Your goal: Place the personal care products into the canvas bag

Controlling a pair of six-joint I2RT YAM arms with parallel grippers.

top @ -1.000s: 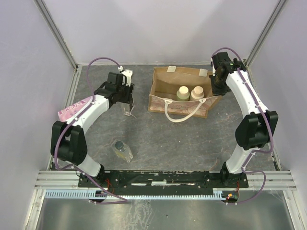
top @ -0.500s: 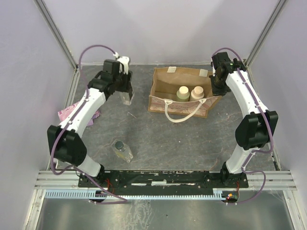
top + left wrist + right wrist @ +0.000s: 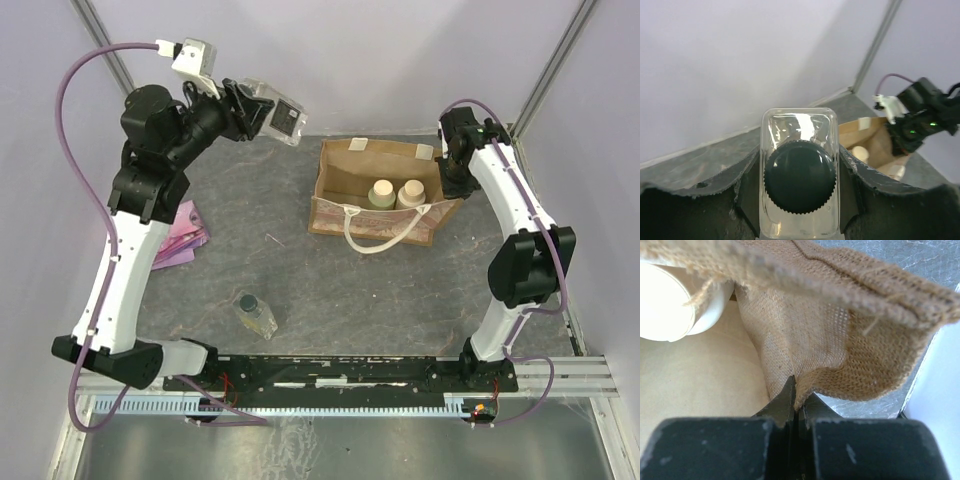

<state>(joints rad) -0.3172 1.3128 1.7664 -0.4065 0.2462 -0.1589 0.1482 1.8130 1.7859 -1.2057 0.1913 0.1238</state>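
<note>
My left gripper (image 3: 262,110) is raised high at the back left, shut on a clear squarish bottle (image 3: 284,121) with a dark cap. In the left wrist view the bottle (image 3: 799,150) fills the gap between both fingers (image 3: 747,192), cap toward the camera. The canvas bag (image 3: 345,205) stands open right of centre, its cream handles over the front. A pale yellow-green bottle (image 3: 381,193) and a cream bottle (image 3: 410,193) stand inside. My right gripper (image 3: 452,172) is shut on the bag's right rim (image 3: 840,365). A second clear bottle (image 3: 255,313) stands on the table, front left.
A flat pink packet (image 3: 181,236) lies at the left, by the left arm. Purple walls and metal posts close in the back and both sides. The arm bases and a rail run along the near edge.
The left arm has lifted the clear bottle off the table, up and back, and tilted it toward the bag. The pink packet is now uncovered. The right arm has not moved.
</note>
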